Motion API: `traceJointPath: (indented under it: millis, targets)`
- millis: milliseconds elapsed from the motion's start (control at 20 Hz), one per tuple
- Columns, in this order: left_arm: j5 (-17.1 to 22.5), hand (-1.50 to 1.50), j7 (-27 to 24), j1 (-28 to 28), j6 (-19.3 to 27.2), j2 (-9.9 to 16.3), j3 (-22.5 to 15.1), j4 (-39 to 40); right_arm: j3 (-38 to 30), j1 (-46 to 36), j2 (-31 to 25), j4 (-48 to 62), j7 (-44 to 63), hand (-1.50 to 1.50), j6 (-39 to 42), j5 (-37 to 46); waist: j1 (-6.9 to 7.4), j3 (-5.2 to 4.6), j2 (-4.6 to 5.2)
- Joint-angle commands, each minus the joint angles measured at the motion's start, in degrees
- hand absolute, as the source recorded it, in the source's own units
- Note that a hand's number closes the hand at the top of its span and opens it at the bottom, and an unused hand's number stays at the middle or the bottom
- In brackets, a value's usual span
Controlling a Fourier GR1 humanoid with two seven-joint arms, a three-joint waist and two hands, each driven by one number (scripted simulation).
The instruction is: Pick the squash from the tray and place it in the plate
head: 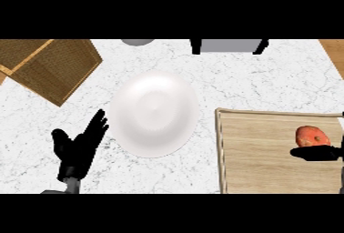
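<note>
An orange-red squash (311,135) lies on the wooden tray (262,154) at the right. My right hand (316,153) comes in from the right edge just below the squash, its thumb pointing left along the fruit's lower side; its fingers are cut off by the view's edge. A white plate (154,113) sits on the marble counter in the middle, left of the tray. My left hand (79,148) rests open at the lower left, fingers up, beside the plate.
A woven wicker basket (48,66) lies tilted at the upper left. A grey object with black legs (228,45) stands at the top edge, and a grey round thing (138,42) shows beside it.
</note>
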Motion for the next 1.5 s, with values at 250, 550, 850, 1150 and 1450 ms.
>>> traceJointPath:
  millis: [250, 550, 850, 1150, 1450]
  targets:
    - [-2.3, 0.0, -0.3, 0.0, -0.7, -0.9, 0.8, 2.6, 1.4, -2.7, 1.5, 6.6, -4.3, 1.5, 7.1, -0.3, -0.06, -0.26, 0.28]
    - [-2.0, 0.0, 2.7, 0.7, -1.2, -2.5, 1.5, 0.5, 1.5, -2.5, 3.0, 6.4, -5.3, 1.5, 5.7, 6.2, -0.15, -0.26, 0.24]
    - [-2.9, 0.0, -1.1, -0.9, -3.0, -2.7, 2.8, 6.3, 0.7, -0.9, 2.3, 6.2, -9.7, 1.5, -0.8, 12.8, -0.56, -0.28, 0.28]
    - [-3.2, 0.0, 2.1, -0.6, -3.7, -2.6, -0.3, 1.6, 22.3, -11.7, 17.3, -3.7, -7.9, 1.5, -4.0, 22.8, 6.21, -0.71, 0.11]
    - [-3.6, 0.0, 2.8, -2.9, -5.3, -3.0, -2.2, 2.2, 35.7, -21.7, 27.4, -0.7, -3.5, 1.5, -6.0, 33.1, 9.76, -1.02, 0.01]
